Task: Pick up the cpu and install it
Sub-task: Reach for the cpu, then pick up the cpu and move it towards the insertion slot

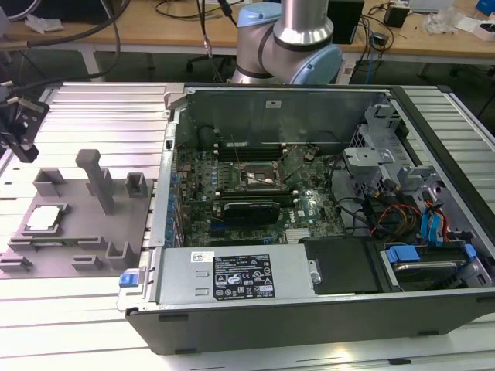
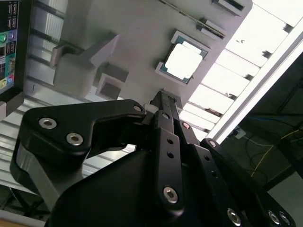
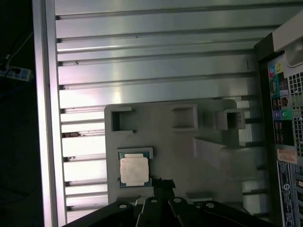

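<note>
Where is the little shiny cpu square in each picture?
Exterior view: the cpu lies on the grey holder at the exterior view's left, outside the computer case.
Second wrist view: cpu in a holder pocket, just beyond the hand.
First wrist view: cpu in that pocket, near the hand.
Shared landmark: the holder's tall post.

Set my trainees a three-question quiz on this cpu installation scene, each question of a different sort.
1. True or false: the cpu lies on the grey holder, outside the computer case.
2. The gripper is: A) holding the cpu; B) near the cpu, not holding it; C) inside the case.
3. Fill in: the holder stands at the exterior view's ____ of the case.
Key: 1 true; 2 B; 3 left.
</note>
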{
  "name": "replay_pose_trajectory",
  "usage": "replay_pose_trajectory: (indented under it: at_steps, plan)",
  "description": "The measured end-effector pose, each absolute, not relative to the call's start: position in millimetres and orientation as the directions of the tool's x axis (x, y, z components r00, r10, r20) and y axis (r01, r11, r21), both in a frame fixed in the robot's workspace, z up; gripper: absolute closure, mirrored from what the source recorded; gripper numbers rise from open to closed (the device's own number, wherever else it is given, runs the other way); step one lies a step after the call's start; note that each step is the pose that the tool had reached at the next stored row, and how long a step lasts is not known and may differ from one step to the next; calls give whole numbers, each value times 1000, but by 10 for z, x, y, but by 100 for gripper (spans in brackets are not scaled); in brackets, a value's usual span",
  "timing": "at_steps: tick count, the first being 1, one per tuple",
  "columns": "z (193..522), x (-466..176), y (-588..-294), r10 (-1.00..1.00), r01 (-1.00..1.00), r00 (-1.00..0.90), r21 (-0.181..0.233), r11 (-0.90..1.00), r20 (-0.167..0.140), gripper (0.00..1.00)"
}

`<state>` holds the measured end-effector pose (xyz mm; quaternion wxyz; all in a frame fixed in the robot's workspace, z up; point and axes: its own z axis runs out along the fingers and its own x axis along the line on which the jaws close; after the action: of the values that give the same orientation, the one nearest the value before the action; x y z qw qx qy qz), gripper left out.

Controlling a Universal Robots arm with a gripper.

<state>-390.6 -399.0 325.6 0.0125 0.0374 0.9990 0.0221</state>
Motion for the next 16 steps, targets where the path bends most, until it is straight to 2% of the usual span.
replay_pose_trajectory:
  at_steps: [16]
  plan:
    - [3140,-3986,-3996,75,74,-997,45,996,-23,89]
